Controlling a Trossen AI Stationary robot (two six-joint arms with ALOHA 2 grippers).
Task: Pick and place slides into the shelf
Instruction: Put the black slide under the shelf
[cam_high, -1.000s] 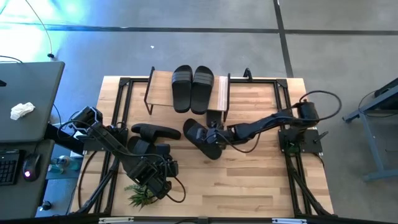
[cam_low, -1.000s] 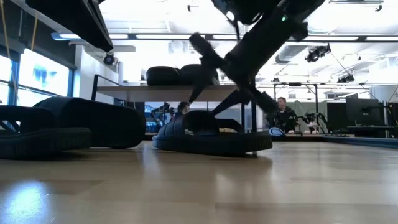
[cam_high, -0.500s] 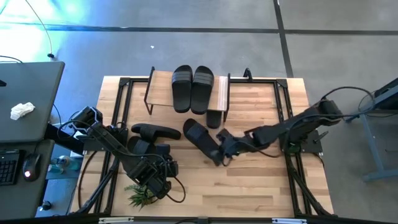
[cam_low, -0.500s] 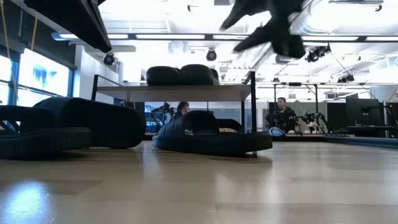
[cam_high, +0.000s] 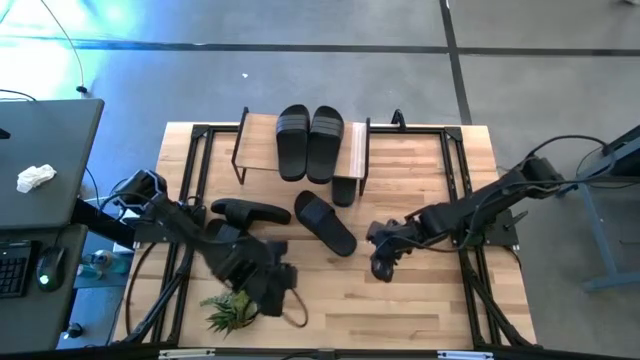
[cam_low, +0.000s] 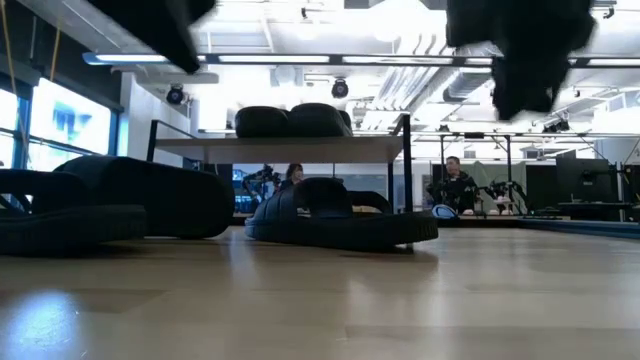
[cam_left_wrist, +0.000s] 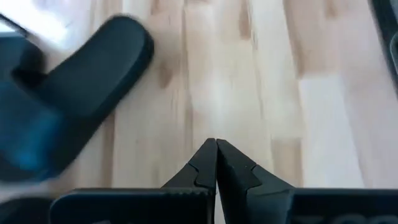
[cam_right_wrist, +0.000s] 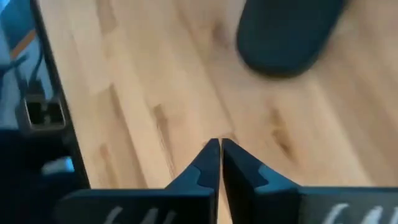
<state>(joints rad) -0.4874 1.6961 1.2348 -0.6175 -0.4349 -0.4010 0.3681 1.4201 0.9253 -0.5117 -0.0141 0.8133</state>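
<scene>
Two black slides lie side by side on the shelf's wood top. Another slide's end shows at the shelf's near right corner. One slide lies flat and slantwise on the table at mid-table, also visible in the low view. More slides rest to its left. My right gripper hangs shut over bare wood, right of the middle slide, whose rounded end shows ahead of it. My left gripper is shut near the table's front left, with a slide ahead.
A small green plant lies at the table's near left, beside my left arm. Black frame rails run along the table's sides. Bare wood spreads at the near right. A person sits far behind the table.
My right gripper has drawn back from the middle slide, rising and going toward the table's right and near edges. Its fingers, spread beside the slide before, are now together. The slide lies where it was. My left gripper has shifted a little toward the table's right edge.
</scene>
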